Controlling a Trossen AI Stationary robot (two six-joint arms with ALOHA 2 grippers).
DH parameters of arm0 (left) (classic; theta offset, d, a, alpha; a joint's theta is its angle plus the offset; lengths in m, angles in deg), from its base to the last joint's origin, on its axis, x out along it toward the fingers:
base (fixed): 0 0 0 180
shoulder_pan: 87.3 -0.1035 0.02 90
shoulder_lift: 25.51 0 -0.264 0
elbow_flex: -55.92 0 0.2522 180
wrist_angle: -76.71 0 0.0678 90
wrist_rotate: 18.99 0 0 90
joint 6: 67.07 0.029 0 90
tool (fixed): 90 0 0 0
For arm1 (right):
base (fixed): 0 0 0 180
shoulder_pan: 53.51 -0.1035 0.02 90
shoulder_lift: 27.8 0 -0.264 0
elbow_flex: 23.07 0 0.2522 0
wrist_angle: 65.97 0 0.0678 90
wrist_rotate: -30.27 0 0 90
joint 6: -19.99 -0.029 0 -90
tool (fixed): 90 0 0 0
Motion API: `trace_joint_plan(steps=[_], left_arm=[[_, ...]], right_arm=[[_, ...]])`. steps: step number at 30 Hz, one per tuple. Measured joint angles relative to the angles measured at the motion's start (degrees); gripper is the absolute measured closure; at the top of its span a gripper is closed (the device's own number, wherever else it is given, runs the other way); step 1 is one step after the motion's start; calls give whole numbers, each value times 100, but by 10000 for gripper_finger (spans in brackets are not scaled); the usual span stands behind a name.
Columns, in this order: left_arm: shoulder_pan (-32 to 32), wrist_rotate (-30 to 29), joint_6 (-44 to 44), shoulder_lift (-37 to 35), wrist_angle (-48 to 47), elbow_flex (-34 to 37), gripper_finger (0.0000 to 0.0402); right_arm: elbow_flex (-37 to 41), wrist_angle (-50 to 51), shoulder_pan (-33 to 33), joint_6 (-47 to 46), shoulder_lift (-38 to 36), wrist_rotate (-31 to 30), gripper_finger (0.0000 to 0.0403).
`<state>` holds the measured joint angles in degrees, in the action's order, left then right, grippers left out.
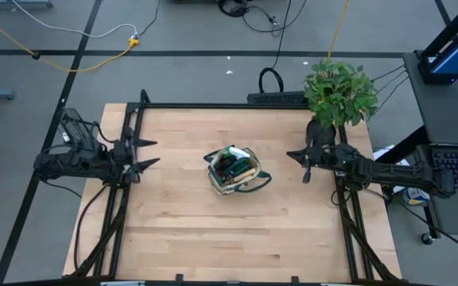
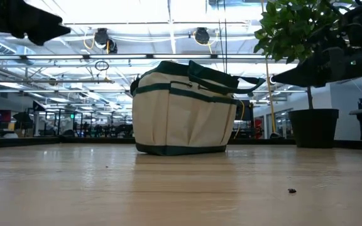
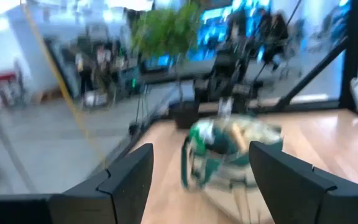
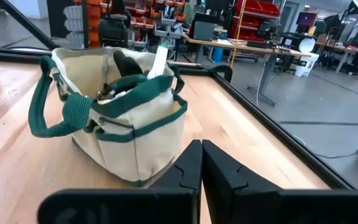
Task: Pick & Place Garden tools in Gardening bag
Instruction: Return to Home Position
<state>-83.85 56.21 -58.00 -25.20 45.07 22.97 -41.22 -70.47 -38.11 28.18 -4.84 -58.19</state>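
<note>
Tan canvas with dark green trim: the bag stands upright near the middle of the wooden table, between the two arms and touched by neither. Tools fill it. A dark handle and a pale piece poke up past the rim, and one green loop handle droops over the side.

The left gripper hangs over the table's left edge, its fingers spread wide with nothing between them. The bag sits straight ahead of those fingertips, well apart from them; in the left wrist view it is framed in the gap between the two fingers.

The right gripper hovers at the table's right side. Its fingers are pressed together, pad against pad, and hold nothing. The bag lies ahead of their tips and a little to one side — near, but clear of them.

In the low view the bag rests flat on the boards. Both grippers are raised above the table top, the right one pointing toward the bag's upper rim without reaching it.

Behind the right fingers, at the table's far right corner, a leafy plant stands in a black pot, away from the bag.
</note>
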Motion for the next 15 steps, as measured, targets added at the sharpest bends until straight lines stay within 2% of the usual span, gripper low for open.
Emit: trace_joint_plan(steps=[3,9,13,15], left_arm=[[2,277,136,-3,772,463,133],[2,292,69,-1,1948,1431,133],[2,292,99,-1,2462,1857,133],[2,298,41,5,2435,1866,133]], right_arm=[[0,-40,0,-2,0,0,403],[0,-68,0,-150,-9,2,403],[2,-68,0,-163,-9,2,403],[2,-67,0,-160,-9,2,403]])
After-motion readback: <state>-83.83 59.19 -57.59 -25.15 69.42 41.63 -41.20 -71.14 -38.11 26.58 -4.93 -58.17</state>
